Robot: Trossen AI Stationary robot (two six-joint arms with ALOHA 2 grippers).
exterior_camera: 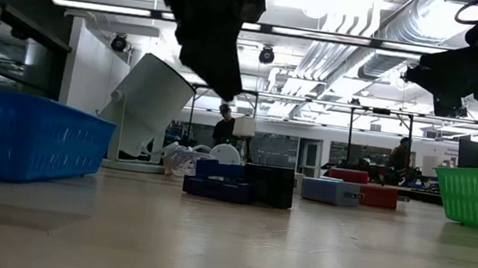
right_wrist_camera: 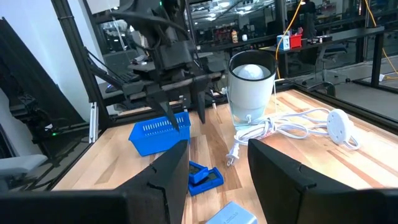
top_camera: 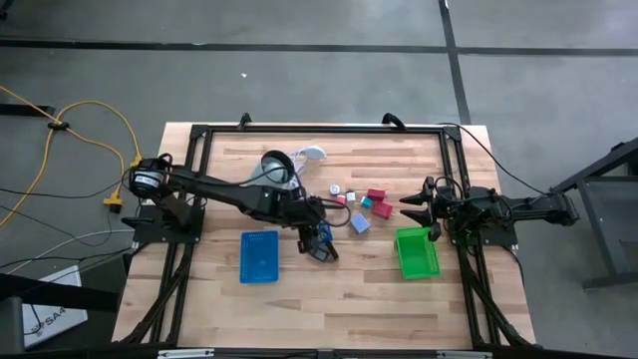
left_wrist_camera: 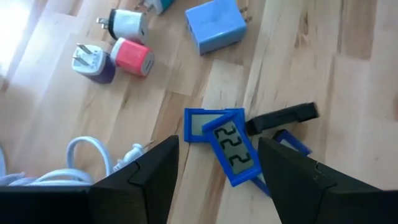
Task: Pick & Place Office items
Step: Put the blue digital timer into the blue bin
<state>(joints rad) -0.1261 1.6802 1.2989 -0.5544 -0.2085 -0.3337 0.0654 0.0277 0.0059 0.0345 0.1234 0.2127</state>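
Observation:
The office items lie mid-table: a pale-blue block [left_wrist_camera: 216, 28], a white one [left_wrist_camera: 127, 25], a pink-red one [left_wrist_camera: 134, 57] and a white-purple one [left_wrist_camera: 93, 62]. Nearer lies a pile of blue-framed digital displays with a black part [left_wrist_camera: 283, 118] beside it. My left gripper [left_wrist_camera: 217, 142] hangs open above this pile [exterior_camera: 238, 183], slanting down, its fingertips [exterior_camera: 226, 92] clear of it. My right gripper [top_camera: 407, 204] waits open at the table's right, next to the green tray, pointing level toward the middle.
A blue tray [top_camera: 259, 256] lies at the near left and a green tray [top_camera: 417, 252] at the near right. A grey-white round object [top_camera: 274, 165] with a white cord [left_wrist_camera: 87, 155] stands behind the items. Bare wood stretches along the table's near edge.

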